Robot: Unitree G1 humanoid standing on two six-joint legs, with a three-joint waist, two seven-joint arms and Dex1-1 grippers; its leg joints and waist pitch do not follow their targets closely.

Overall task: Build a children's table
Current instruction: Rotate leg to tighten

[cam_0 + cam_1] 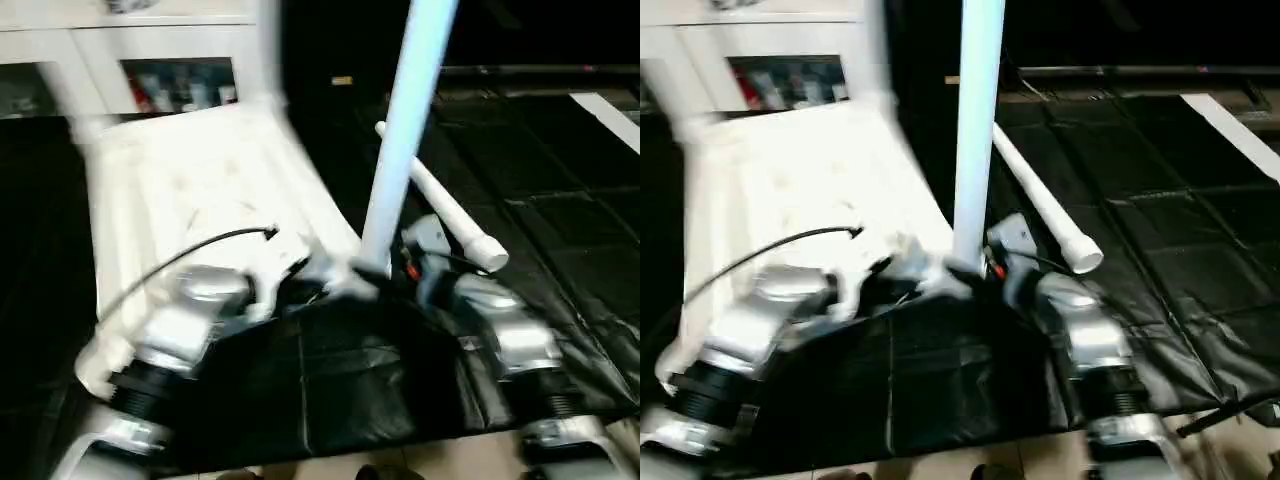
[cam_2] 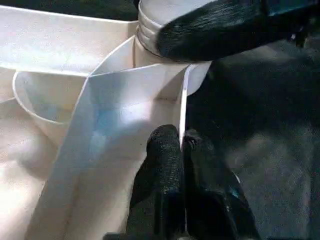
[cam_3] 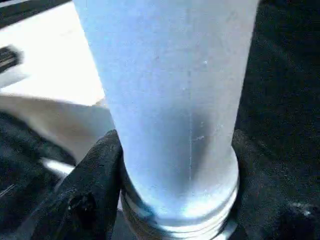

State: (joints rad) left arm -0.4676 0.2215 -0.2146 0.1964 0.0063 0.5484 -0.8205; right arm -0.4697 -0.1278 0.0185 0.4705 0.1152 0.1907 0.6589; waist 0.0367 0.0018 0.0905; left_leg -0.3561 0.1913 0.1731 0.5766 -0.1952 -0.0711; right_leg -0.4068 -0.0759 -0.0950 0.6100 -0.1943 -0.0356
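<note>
The children's table top lies upside down on the black mat, ribbed side up. One white leg stands upright at its near right corner, threaded end down. My right gripper is shut around that leg's base, with a black finger on each side. My left gripper is shut on the thin rim wall of the top, just beside that corner. A second leg lies loose on the mat to the right. Another blurred white tube rises at the top's far right corner.
A white glass-door cabinet stands behind the table top at the back left. Black mat stretches to the right and far side. Pale floor shows at the near edge.
</note>
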